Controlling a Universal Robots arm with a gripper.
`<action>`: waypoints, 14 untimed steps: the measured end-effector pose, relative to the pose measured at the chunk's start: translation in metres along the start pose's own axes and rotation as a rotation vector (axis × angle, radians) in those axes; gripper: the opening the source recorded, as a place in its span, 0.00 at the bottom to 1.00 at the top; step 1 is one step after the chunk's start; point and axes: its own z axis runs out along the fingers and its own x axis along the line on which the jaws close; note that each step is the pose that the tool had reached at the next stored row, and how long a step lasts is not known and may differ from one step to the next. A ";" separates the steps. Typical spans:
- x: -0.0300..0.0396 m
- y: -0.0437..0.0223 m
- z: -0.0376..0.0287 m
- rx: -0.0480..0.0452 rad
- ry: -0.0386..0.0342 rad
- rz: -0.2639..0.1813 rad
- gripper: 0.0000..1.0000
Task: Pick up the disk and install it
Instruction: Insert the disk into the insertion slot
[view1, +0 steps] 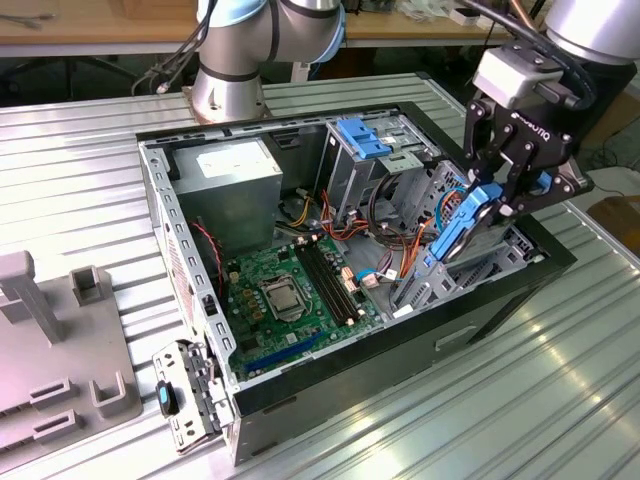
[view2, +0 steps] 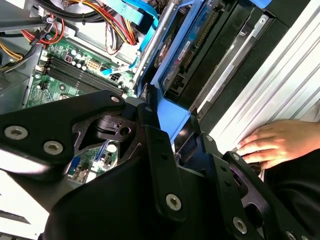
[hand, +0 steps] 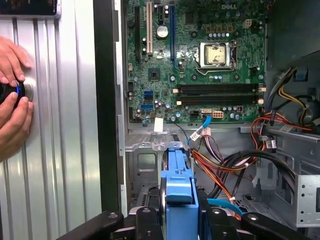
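Trouble was mostly about alignment, far as I could tell. The fingers (view1: 510, 160) were clenched on the blue end of the disk (view1: 462, 225), and the rest of it hung slanted below them, pointing down into the open case (view1: 300, 390) toward the drive bay (hand: 145, 170). It wasn't seated in anything yet.

What I thought could go wrong:

- The disk was tilted, not square to the bay. If it went down like that, a blue rail could have caught on the metal edge and jammed or popped off.
- It was gripped at one end only, on plastic. A bump against the bay could have twisted it between the fingers or made it slip.
- The bundle of orange and red cables (hand: 215, 170) sat just beside the bay, close under the fingers. Easy to pinch a wire or drag a plug loose.
- The drive bay lay just below the disk's far end, so a drop would have landed on it.
- A person's hand (view2: 272, 142) rested on the desk (view1: 450, 430) near the fingers, right outside the case wall. Not a great spot if the arm swung wide.
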 end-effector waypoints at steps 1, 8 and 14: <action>0.0002 0.0000 0.0010 0.0000 0.0000 0.000 0.37; 0.0013 0.0001 0.0090 0.0000 0.0000 0.000 0.37; 0.0023 0.0004 0.0154 0.0000 0.0003 0.000 0.37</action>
